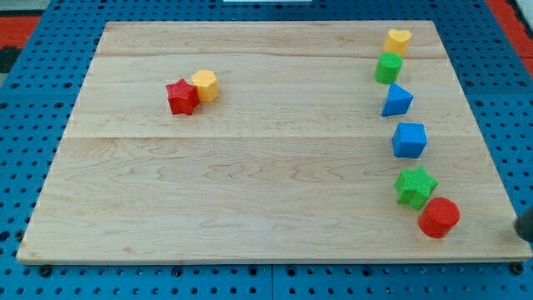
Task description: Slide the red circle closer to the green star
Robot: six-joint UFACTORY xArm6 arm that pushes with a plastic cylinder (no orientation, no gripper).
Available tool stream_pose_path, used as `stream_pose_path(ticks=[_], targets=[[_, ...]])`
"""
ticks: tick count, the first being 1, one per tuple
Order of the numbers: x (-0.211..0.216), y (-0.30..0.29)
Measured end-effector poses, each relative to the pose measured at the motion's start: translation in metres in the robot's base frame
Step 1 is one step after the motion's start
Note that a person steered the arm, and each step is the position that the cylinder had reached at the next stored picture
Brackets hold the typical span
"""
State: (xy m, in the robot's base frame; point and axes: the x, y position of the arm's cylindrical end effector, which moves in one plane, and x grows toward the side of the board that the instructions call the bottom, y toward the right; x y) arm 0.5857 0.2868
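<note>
The red circle (438, 217) lies near the board's lower right corner. The green star (415, 186) sits just up and left of it, and the two look to be touching or nearly so. A dark rounded end, my tip (525, 228), shows at the view's right edge, off the wooden board (250, 192). It is to the right of the red circle, a clear gap away, and touches no block.
Above the green star a column runs up the right side: a blue cube (409, 139), a blue triangle (396, 100), a green block (388, 67) and a yellow heart (398, 39). A red star (181, 97) touches a yellow hexagon (205, 85) at the upper left.
</note>
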Motion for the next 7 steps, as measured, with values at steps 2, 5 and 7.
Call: stream_pose_path(ticks=[2, 5, 7], targets=[[-0.006, -0.048], [-0.01, -0.03], [-0.016, -0.062]])
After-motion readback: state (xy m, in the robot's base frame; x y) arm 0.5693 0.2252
